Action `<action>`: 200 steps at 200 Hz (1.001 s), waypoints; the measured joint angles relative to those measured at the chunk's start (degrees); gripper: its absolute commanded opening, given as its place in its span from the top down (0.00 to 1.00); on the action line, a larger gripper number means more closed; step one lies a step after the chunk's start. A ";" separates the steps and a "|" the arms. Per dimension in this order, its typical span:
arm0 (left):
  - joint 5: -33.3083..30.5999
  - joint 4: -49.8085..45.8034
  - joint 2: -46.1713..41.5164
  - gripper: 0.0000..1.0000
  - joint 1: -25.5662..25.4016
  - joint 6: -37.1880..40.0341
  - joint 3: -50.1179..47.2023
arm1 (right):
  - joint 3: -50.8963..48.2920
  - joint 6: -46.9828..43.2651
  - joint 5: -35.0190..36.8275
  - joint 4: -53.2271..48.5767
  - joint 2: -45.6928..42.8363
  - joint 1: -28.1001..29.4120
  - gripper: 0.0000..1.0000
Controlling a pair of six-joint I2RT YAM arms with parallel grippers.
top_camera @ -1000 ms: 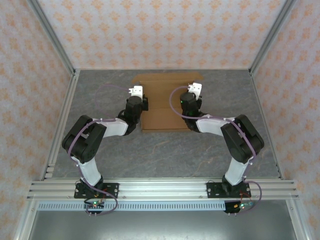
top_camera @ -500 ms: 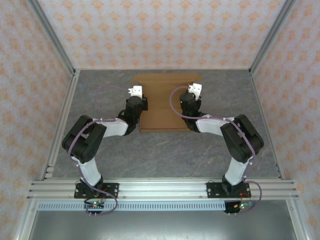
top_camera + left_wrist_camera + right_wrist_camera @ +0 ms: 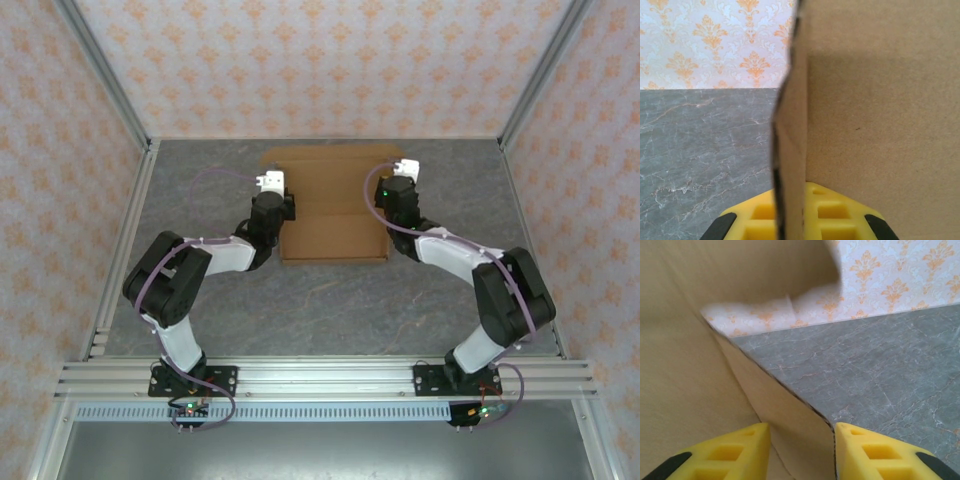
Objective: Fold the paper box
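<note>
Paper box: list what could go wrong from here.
1. The right gripper stands open around the right flap of the paper box; unheld, the flap may spring back flat.
2. The left gripper is clamped on the left flap at its thin edge; a hard pull could crease or tear it.

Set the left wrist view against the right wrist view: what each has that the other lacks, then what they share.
Left wrist: the left gripper shut on an upright wall of the paper box, seen edge-on. Right wrist: the right gripper open, a box edge passing between its jaws. Both: brown cardboard, the grey table, patterned wallpaper.
</note>
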 measured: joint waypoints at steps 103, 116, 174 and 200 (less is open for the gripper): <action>0.46 -1.27 -0.44 1.00 0.94 1.01 0.00 | 1.86 -7.74 -24.44 -4.33 2.12 -11.32 0.33; 0.46 -1.38 -0.79 1.00 0.94 1.18 0.00 | 3.80 -8.96 -29.09 -4.61 3.98 -14.25 0.31; 0.46 -1.64 -1.16 1.00 0.94 1.20 0.00 | 11.28 -13.77 -42.49 -3.69 12.81 -16.76 0.41; 0.46 -1.64 -1.16 1.00 0.94 1.22 0.00 | 11.34 -14.45 -45.75 -0.46 14.45 -16.65 0.53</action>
